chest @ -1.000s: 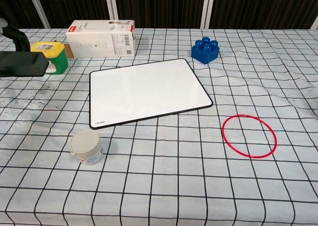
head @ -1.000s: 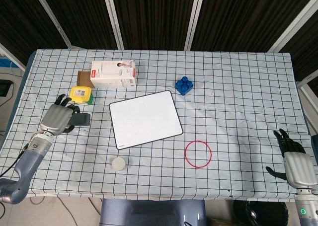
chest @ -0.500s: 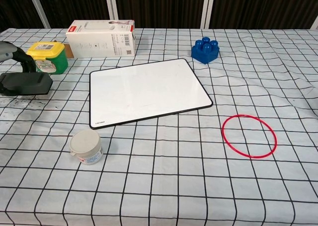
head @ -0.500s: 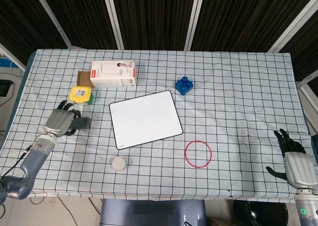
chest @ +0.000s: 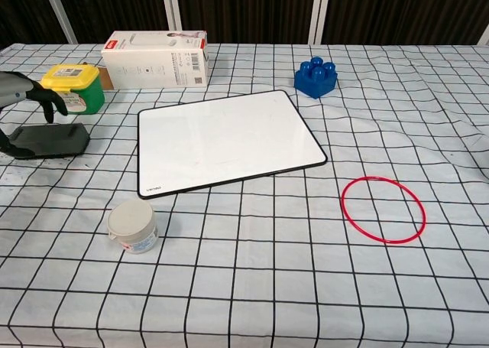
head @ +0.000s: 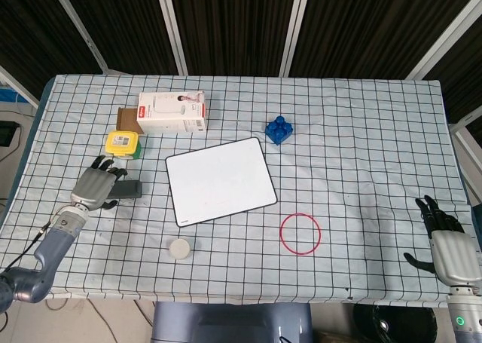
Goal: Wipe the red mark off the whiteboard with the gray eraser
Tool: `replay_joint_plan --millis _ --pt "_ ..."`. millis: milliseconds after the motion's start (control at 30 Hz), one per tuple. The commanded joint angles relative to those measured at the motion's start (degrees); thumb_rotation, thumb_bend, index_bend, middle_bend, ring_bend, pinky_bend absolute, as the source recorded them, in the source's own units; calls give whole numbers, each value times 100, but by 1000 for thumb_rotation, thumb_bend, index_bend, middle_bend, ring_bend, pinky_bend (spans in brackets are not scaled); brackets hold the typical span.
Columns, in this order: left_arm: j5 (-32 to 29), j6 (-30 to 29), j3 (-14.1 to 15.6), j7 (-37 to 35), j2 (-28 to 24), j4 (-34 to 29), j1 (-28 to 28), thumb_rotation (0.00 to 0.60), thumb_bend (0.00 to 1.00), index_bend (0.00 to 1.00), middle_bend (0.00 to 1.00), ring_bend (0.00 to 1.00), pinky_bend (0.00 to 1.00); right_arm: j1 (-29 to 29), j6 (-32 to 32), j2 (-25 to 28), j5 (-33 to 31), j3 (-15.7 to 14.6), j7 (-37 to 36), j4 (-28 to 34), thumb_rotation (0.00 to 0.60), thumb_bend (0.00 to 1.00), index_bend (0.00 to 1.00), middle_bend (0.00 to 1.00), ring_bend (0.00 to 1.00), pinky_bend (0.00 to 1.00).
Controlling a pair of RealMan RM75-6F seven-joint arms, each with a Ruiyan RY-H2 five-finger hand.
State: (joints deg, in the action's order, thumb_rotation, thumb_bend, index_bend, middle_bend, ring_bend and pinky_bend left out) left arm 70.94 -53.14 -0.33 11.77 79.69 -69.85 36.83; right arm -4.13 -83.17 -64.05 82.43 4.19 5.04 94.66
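Observation:
The gray eraser (head: 129, 188) (chest: 53, 140) lies flat on the checkered cloth, left of the whiteboard (head: 220, 181) (chest: 225, 140). My left hand (head: 96, 186) (chest: 24, 95) is at the eraser's left end. Its fingers are spread and raised above the eraser, and the thumb sits low by that end. The board looks white, with at most a faint pink trace near its lower middle (chest: 200, 162). My right hand (head: 449, 251) hangs off the table's near right corner, fingers apart and holding nothing. The chest view does not show it.
A white box (head: 173, 111) (chest: 157, 59) and a yellow-lidded green tub (head: 123, 143) (chest: 74, 86) stand behind the eraser. A blue block (head: 279, 130) (chest: 316, 76), a red ring (head: 300, 233) (chest: 382, 209) and a small white jar (head: 179, 249) (chest: 133, 227) surround the board.
My left hand came down and set the eraser on the cloth. Its fingers have since lifted off, and the eraser now lies on its own.

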Motion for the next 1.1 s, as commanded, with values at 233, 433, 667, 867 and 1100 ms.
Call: replay_joint_plan --millis 233,433,667,867,1100 --pt "-228 -222 -237 185 -485 -807 -97 600 123 95 175 71 67 1 -13 -7 9 3 7 -7 600 40 0 47 181 213" --pt "-117 -908 -321 465 -1022 -1734 -353 600 123 75 137 29 79 2 -29 -12 22 4 33 -12 600 40 0 47 181 213" --pt "177 -1812 -122 720 -1475 -2572 -920 600 123 66 120 3 91 10 -76 -33 51 9 62 -37 600 39 0 47 181 213" --pt "513 -2213 151 672 -1776 -2990 -1323 600 121 61 114 0 91 22 -142 -50 73 28 67 -63 600 39 0 36 178 212" --pt "1060 -2679 424 264 -1903 -2943 -1772 600 121 56 113 0 89 41 -325 -129 161 81 92 -167 600 40 0 27 170 205"
